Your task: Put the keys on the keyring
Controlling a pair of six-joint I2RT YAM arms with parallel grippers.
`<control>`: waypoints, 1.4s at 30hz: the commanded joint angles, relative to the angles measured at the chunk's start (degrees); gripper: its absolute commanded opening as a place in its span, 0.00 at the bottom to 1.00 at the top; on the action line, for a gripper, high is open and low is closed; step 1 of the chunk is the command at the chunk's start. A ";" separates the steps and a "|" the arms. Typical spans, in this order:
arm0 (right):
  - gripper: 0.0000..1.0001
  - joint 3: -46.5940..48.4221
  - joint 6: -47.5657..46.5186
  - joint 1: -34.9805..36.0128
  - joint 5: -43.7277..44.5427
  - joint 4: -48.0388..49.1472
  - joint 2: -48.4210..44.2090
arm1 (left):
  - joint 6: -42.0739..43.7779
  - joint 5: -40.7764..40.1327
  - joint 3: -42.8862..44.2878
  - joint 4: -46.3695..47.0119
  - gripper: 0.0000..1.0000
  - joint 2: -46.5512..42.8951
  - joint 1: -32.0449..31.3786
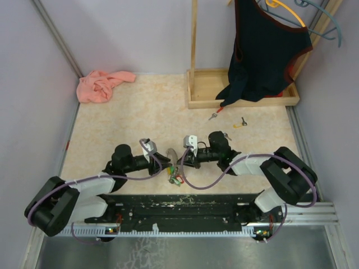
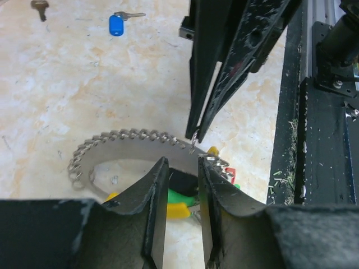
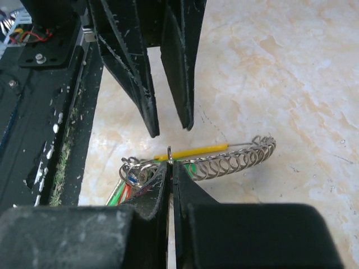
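The keyring is a curved chain of small metal rings, lying between both grippers, with green, yellow and red tagged keys bunched at its end. My right gripper is shut on one small ring at the bunch end of the chain. My left gripper is open and faces it, with the green and yellow tags showing on the table behind its gap. In the right wrist view the left gripper has nothing between its fingers.
A blue-tagged key and a plain key lie loose farther out; two loose keys lie near the wooden rack base that holds a dark garment. A pink cloth is at the back left. The black base rail runs close in front of the grippers.
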 commanded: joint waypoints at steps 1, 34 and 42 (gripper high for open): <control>0.00 -1.51 7.52 -0.55 -1.20 16.27 -0.46 | -6.64 3.14 -3.42 13.62 0.34 0.22 3.66; 0.00 -5.57 24.43 -0.56 -0.82 44.87 8.70 | -16.84 11.14 -5.04 41.31 0.22 15.97 5.13; 0.00 -5.13 25.09 -0.57 -2.29 45.00 8.97 | -18.39 12.29 -4.37 44.51 0.20 18.10 5.14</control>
